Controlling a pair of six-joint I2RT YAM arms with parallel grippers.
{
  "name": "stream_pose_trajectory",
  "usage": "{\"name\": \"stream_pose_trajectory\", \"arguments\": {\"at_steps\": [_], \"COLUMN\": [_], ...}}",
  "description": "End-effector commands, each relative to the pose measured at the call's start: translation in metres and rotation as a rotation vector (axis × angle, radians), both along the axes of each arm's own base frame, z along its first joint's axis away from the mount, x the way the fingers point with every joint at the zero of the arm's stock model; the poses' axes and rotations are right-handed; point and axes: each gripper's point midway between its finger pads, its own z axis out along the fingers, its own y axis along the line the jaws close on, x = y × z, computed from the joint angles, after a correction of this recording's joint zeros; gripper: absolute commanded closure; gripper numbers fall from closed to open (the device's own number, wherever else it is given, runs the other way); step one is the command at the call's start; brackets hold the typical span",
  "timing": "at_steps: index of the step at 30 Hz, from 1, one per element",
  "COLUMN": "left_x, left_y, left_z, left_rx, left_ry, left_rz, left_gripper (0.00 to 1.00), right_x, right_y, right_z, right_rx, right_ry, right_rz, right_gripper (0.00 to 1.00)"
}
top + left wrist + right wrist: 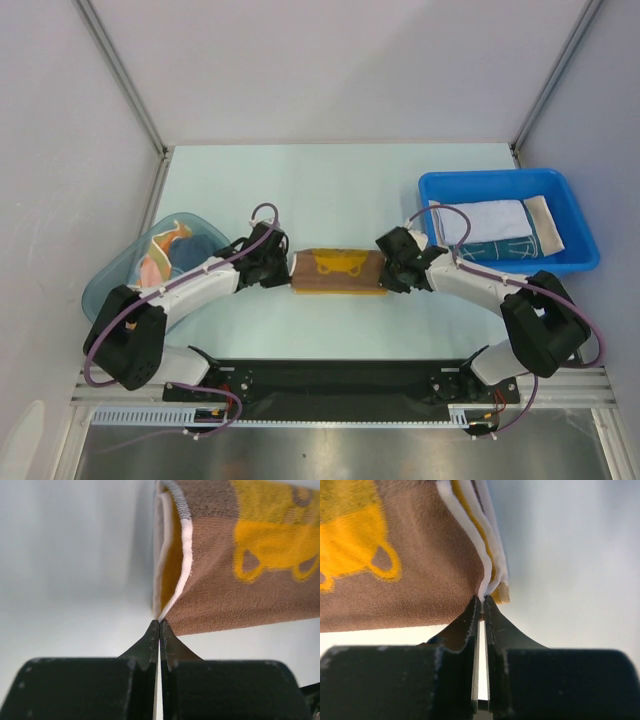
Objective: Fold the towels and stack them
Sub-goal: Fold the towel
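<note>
A brown towel (pixel 339 271) with yellow print lies folded into a long strip at the table's middle. My left gripper (pixel 283 268) is shut on the white-edged corner of its left end (pixel 172 587). My right gripper (pixel 393 267) is shut on the layered corner of its right end (pixel 487 587). The brown towel fills the upper right of the left wrist view and the upper left of the right one. Folded towels, a white one (pixel 488 218) and a teal-blue one (pixel 500 247), lie in the blue bin. An orange towel (pixel 160 258) sits in the teal tub.
The blue plastic bin (pixel 575 215) stands at the right, behind my right arm. The translucent teal tub (pixel 110 280) stands at the left beside my left arm. Grey walls enclose the table on three sides.
</note>
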Motion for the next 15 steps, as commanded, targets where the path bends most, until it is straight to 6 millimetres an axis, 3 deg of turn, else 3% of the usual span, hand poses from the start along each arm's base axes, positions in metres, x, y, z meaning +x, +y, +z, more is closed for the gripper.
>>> {"name": "stream_pose_trajectory", "arguments": {"at_steps": [1, 4, 6, 8, 9, 11, 15], "left_x": [-0.003, -0.005, -0.004, -0.005, -0.006, -0.003, 0.008], "left_y": [0.011, 0.01, 0.008, 0.004, 0.002, -0.002, -0.009], "left_z": [-0.009, -0.014, -0.012, -0.005, -0.002, 0.012, 0.035], "left_rx": [0.041, 0.046, 0.045, 0.023, 0.013, -0.001, -0.015], "left_ry": [-0.012, 0.008, 0.013, 0.01, 0.01, -0.009, -0.059], "left_rz": [0.005, -0.003, -0.011, -0.029, -0.038, -0.054, -0.092], "left_gripper": [1.0, 1.0, 0.86, 0.8, 0.69, 0.6, 0.53], "right_x": [-0.008, -0.01, -0.008, -0.007, -0.006, -0.005, -0.001], "right_y": [0.0, 0.0, -0.004, -0.012, -0.014, -0.018, -0.015], "right_z": [-0.013, -0.017, -0.011, -0.006, -0.001, 0.006, 0.016], "right_rx": [0.004, -0.011, -0.027, -0.064, -0.071, -0.093, -0.087], "right_ry": [0.026, 0.037, 0.025, 0.011, -0.004, -0.016, -0.041], "right_rz": [-0.007, 0.002, -0.005, -0.009, -0.01, -0.006, 0.023], "right_gripper": [0.93, 0.89, 0.84, 0.83, 0.82, 0.8, 0.73]}}
